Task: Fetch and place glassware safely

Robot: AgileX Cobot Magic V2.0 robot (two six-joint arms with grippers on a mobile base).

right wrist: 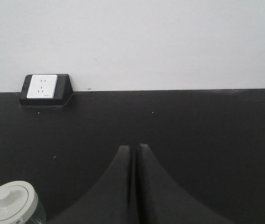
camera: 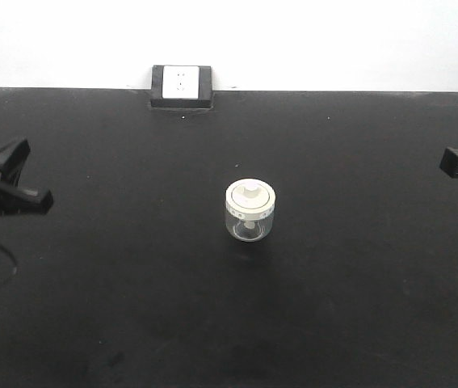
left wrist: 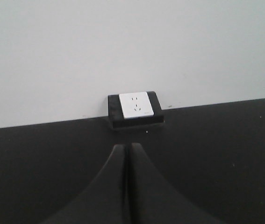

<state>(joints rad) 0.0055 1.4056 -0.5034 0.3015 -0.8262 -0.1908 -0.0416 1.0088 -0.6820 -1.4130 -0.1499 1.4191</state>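
Black worktop meets a white wall, with a socket box at its far edge. Mid-worktop stands the lidded glass jar, upright. Left gripper and right gripper sit well apart from it, both pressed closed and empty.

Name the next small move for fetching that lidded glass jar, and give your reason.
Probably open the right gripper and swing it left toward the glass jar. Both grippers look shut and empty, the left gripper faces the wall socket, and only the right wrist view shows the jar, low at its left. The jar stands upright and untouched mid-table.
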